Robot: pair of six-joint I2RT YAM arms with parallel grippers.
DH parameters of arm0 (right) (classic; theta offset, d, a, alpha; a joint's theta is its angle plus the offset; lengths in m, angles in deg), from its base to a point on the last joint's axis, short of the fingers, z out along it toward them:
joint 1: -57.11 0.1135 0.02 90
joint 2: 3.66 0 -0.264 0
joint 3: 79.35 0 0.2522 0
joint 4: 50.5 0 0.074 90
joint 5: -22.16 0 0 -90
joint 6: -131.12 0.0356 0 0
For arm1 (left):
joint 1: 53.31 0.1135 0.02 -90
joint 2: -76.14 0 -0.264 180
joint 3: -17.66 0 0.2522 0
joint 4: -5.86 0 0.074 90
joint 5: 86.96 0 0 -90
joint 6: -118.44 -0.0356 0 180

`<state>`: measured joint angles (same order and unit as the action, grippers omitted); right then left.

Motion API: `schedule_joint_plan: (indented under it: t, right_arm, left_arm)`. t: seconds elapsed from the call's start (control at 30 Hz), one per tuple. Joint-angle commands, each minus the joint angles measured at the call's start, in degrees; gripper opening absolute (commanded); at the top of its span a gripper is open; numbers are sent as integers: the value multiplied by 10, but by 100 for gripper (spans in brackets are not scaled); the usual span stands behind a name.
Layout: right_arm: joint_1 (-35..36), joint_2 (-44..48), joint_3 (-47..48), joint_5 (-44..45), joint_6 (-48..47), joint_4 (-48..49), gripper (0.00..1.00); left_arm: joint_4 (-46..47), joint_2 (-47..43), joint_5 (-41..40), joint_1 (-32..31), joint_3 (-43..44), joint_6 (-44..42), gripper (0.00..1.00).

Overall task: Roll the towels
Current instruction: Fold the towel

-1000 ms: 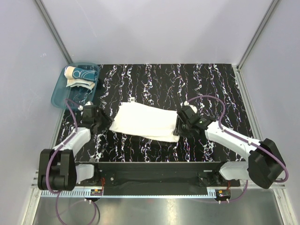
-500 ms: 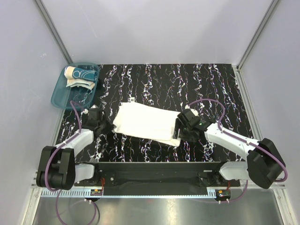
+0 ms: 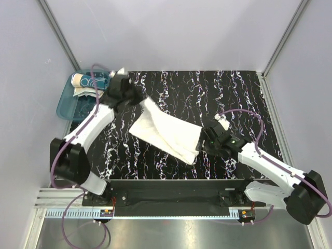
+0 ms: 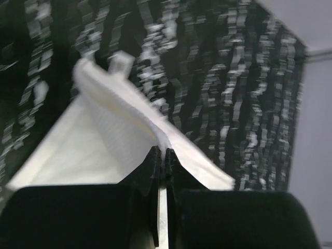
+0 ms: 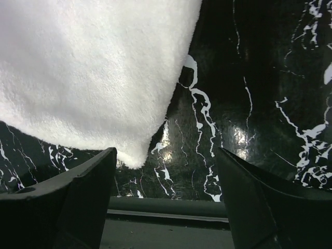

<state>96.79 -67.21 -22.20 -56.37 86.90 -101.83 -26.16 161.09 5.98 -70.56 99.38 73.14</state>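
At the far left of the top view, a translucent teal plastic tub sits at the far-left corner of the bench. The cream-tan patterned towel, printed in dark teal, lies bunched in the tub's far end.

Just right of the tub, the left end effector is clenched on one corner of the white terry towel and holds that corner up off the black marbled surface. In the left wrist view the left end effector has its jaws together with a thin fold of the white terry towel pinched between them. The cloth hangs away in a slack, blurred triangle, and a small white hanging loop stands out at its far edge.

From the raised corner the towel slopes down and rightward across the middle of the bench. Its lower part lies flat and its near-right corner points towards the arm bases.

Beside that end, the right end effector is released and grasps nothing. In the right wrist view its two fingers stand wide apart. The rounded corner of the white terry towel rests on the bench just ahead of them, nearer the finger at the left of that picture.
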Motion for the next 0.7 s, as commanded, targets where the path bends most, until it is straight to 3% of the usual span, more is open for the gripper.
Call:
schedule_joint_plan:
  t: [0.0, 0.03, 0.13, 0.23, 0.37, 0.5, 0.67]
  right_arm:
    - [-4, 42, 3, 65, 40, -32, 84]
    - [-3, 54, 3, 72, 43, -39, 84]
    - [-3, 65, 9, 80, 48, -57, 85]
    - [-3, 67, 11, 84, 44, -66, 85]
    - [-4, 61, 1, 77, 40, -53, 85]
    - [-3, 36, 5, 60, 35, -37, 85]
    - [-4, 11, 13, 51, 29, -26, 84]
  left_arm:
    - [-9, 50, 92, -51, 140, -44, 0]
    - [1, 59, 134, -73, 174, -64, 0]
    - [48, 20, 144, -80, 160, -65, 0]
    - [111, -35, 167, -41, 61, -46, 0]
    - [164, -53, 185, 22, -133, -7, 0]
    - [238, 10, 192, 61, -226, -13, 0]
    - [262, 112, 219, 65, -225, -32, 5]
